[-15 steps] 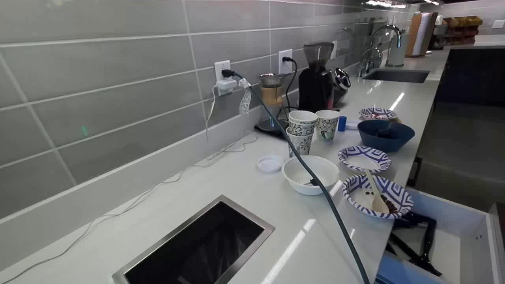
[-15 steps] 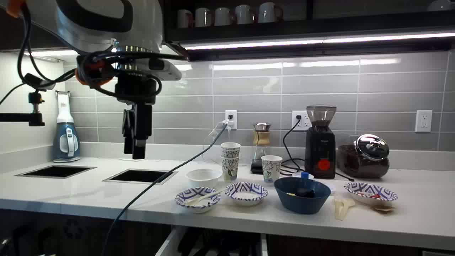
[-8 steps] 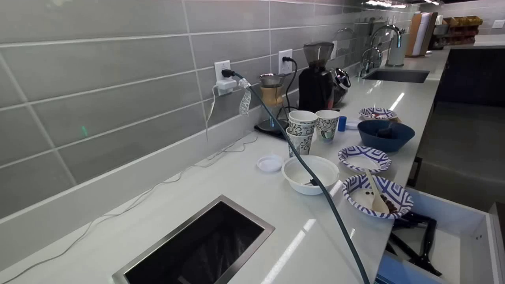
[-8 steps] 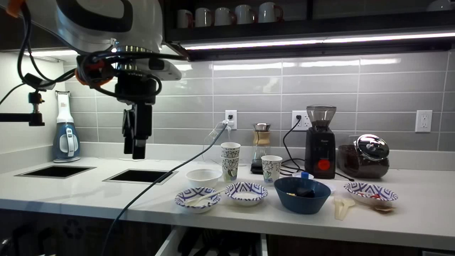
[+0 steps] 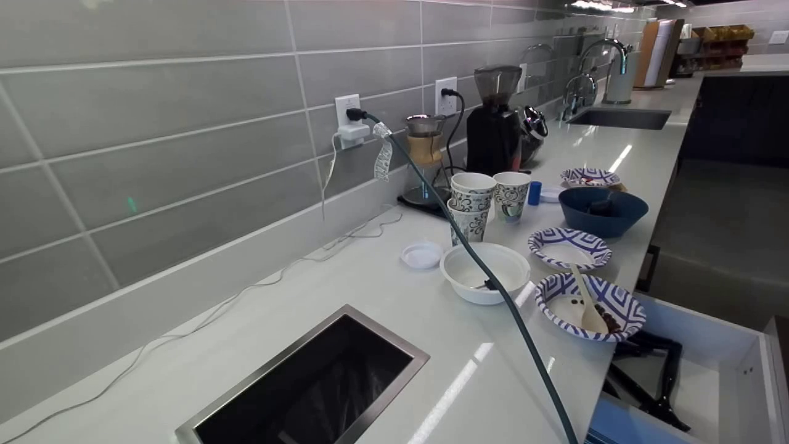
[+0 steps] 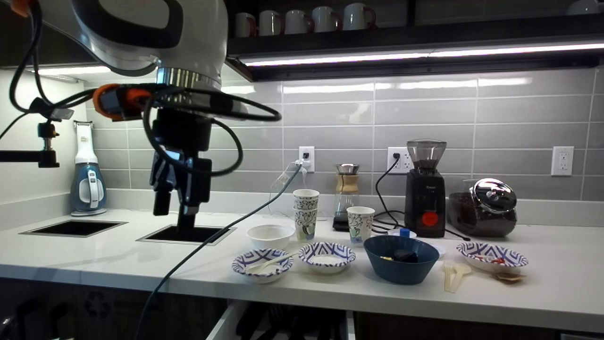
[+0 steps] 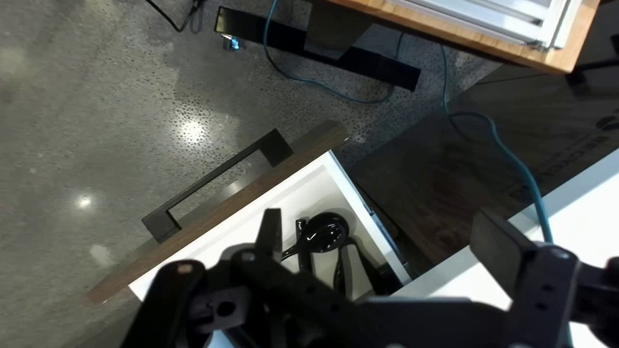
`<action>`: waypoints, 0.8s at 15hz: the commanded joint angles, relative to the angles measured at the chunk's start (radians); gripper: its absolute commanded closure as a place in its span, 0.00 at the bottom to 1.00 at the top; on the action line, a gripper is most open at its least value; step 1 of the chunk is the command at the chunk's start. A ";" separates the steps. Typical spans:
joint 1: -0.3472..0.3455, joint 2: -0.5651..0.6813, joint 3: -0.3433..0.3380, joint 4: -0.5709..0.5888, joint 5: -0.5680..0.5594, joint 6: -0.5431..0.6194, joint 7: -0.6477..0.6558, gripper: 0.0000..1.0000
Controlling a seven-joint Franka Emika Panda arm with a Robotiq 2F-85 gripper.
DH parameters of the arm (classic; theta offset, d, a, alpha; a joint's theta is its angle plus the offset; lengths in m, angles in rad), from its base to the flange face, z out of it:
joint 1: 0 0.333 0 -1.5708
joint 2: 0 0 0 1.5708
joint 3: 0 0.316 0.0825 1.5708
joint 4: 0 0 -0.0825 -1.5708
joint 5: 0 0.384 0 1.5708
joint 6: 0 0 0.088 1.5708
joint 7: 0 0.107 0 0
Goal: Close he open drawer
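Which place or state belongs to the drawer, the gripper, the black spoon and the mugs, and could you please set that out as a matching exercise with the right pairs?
Things:
1. drawer
2. gripper
3. black spoon
4. mugs

Places and states:
A. jaws apart
B. on the shelf
C. pulled out under the counter
D. lying in the drawer

Right pairs: 1-C; 2-A; 3-D; 4-B.

on countertop [image 6: 141, 259]: two bowls [image 6: 325, 267] before cup stack [image 6: 306, 221], grinder [image 6: 424, 200] between carafe [image 6: 348, 183] and jar [image 6: 483, 215]; drawer [image 7: 300, 191] below, spoon [image 7: 326, 233] inside.
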 commanded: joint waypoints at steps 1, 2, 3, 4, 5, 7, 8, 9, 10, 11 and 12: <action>-0.003 0.018 -0.149 -0.013 -0.041 -0.001 -0.269 0.00; -0.012 0.040 -0.192 -0.008 -0.057 -0.026 -0.343 0.00; -0.022 0.058 -0.221 -0.005 -0.088 -0.038 -0.402 0.00; -0.034 0.083 -0.247 -0.005 -0.126 -0.022 -0.453 0.00; -0.044 0.108 -0.261 -0.005 -0.163 -0.003 -0.503 0.00; -0.069 0.153 -0.266 -0.016 -0.233 0.045 -0.550 0.00; -0.085 0.168 -0.259 -0.029 -0.270 0.089 -0.554 0.00; -0.098 0.187 -0.251 -0.042 -0.304 0.141 -0.553 0.00; -0.106 0.208 -0.250 -0.053 -0.329 0.193 -0.561 0.00; -0.113 0.228 -0.252 -0.065 -0.346 0.254 -0.565 0.00; -0.110 0.266 -0.266 -0.049 -0.347 0.329 -0.595 0.00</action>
